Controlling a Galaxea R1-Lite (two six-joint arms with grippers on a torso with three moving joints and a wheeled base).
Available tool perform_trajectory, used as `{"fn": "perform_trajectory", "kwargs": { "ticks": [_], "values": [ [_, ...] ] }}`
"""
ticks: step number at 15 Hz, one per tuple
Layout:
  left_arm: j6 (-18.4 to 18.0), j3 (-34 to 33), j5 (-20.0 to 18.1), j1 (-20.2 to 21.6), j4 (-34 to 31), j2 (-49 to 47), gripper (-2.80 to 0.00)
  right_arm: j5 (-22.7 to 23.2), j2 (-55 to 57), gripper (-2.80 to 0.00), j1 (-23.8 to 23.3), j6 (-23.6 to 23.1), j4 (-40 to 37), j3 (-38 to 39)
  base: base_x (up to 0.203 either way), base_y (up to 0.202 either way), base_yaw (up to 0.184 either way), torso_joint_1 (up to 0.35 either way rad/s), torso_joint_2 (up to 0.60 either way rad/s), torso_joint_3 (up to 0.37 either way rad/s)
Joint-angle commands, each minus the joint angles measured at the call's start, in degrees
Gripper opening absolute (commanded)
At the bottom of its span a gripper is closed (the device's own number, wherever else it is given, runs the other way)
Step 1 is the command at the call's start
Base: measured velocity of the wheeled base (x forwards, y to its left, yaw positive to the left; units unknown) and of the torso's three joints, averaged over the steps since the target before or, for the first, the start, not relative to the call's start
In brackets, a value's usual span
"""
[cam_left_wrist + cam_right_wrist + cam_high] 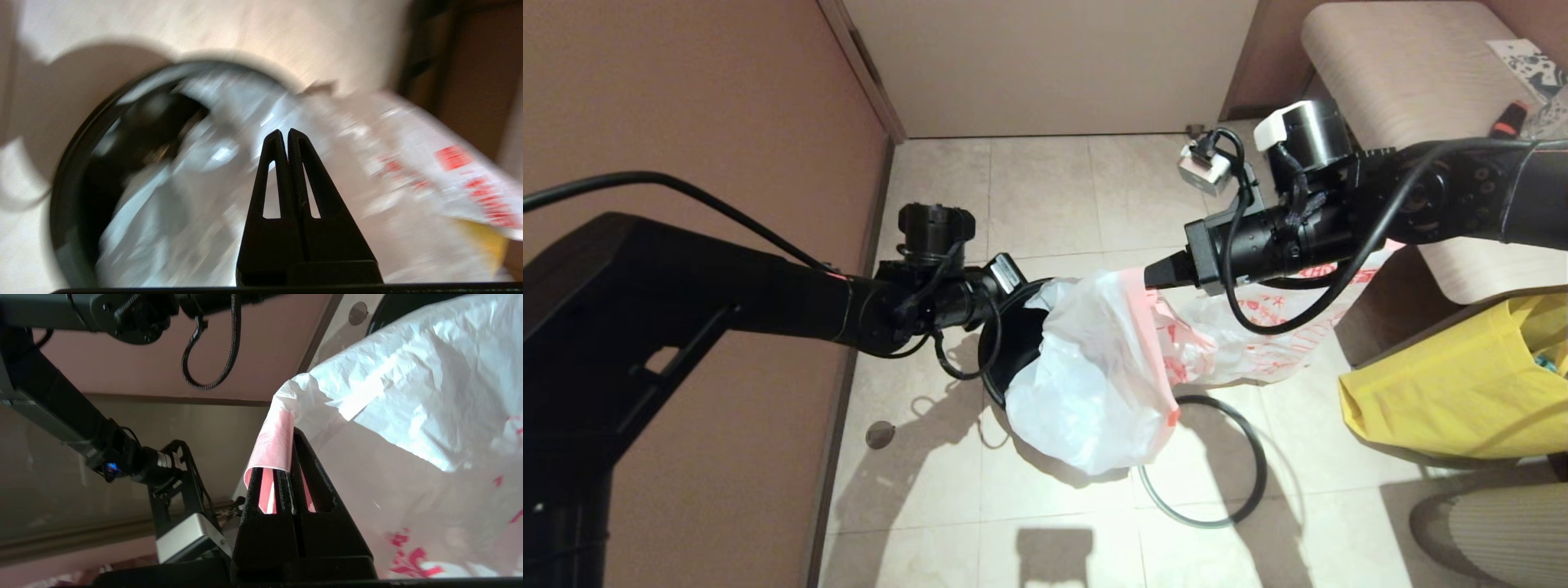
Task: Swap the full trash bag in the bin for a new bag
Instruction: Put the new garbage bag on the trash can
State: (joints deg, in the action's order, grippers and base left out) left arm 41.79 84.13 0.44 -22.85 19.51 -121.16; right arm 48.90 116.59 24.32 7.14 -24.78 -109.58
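Observation:
The black bin (pixel 1010 347) stands on the tiled floor with the new bag (pixel 1086 384), white and crinkled, draped over its near-right side and spilling into it. My right gripper (pixel 287 435) is shut on that bag's pink edge band (pixel 1137 298) and holds it above the bin. My left gripper (pixel 284 132) is shut on nothing, above the bag-lined bin (pixel 77 171) at its far-left rim. The full trash bag (pixel 1258 335), with its red print, lies on the floor behind the right arm. The bin's dark hoop (pixel 1252 445) lies on the floor at its near right.
A yellow fabric bag (pixel 1462 384) slumps on the right, under a striped bench (pixel 1405 73). A brown wall (pixel 686 106) runs close along the left. A round drain cap (pixel 880 434) sits in the floor, and a striped object (pixel 1494 531) is at the lower right.

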Motion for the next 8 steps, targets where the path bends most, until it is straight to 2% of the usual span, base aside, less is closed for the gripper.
{"fn": "perform_trajectory", "kwargs": {
  "ticks": [1, 3, 8],
  "values": [
    [0.0, 0.3, -0.3, -0.1, 6.4, 0.5, -2.80, 0.4, -0.4, -2.80, 1.1, -1.8, -0.1, 0.3, 0.000, 0.000, 0.000, 0.000, 0.00, 0.000],
    [-2.3, 2.8, -1.1, -0.1, 9.0, -0.9, -2.80, 0.8, -0.7, -2.80, 1.7, -4.4, 1.0, 0.2, 0.000, 0.000, 0.000, 0.000, 0.00, 0.000],
    [-4.0, 0.8, -1.2, 0.1, 7.8, 1.4, -2.80, 2.3, -1.3, -2.80, 1.8, -5.8, 3.5, 4.4, 0.000, 0.000, 0.000, 0.000, 0.00, 0.000]
  ]
}}
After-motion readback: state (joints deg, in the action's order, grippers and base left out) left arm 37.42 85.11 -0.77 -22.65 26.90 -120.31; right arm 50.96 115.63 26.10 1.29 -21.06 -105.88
